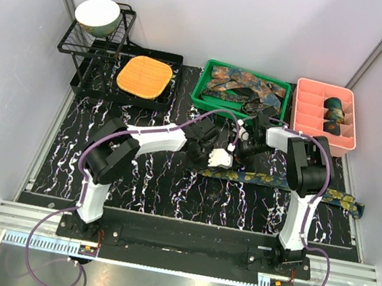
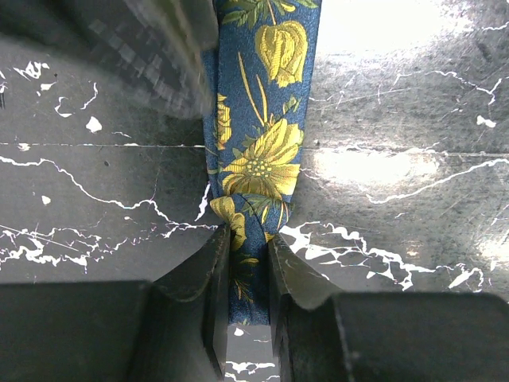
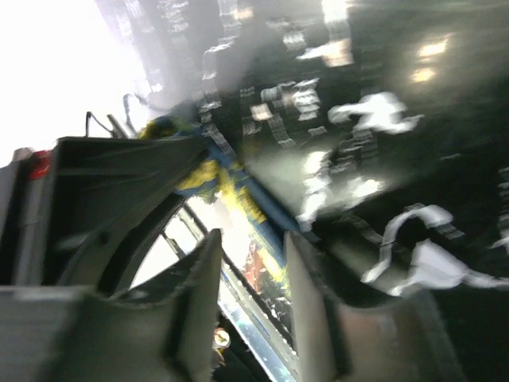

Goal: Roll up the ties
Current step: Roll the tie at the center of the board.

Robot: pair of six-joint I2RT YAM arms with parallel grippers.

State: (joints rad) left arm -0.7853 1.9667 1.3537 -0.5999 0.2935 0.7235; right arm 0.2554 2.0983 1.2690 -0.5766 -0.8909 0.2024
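Observation:
A dark navy tie with yellow flowers lies flat across the marbled black mat, running right toward the mat's edge. My left gripper is shut on its narrow left end. In the left wrist view the tie runs away from between the gripper's fingers. My right gripper hovers just behind that end with its jaws apart and nothing between them. The right wrist view is blurred; the tie shows beyond the gripper. A blurred part of the right gripper sits beside the tie.
A green bin at the back holds several loose ties. A pink compartment tray at the back right holds rolled ties. An orange waffle pad and a rack with a bowl stand at the back left.

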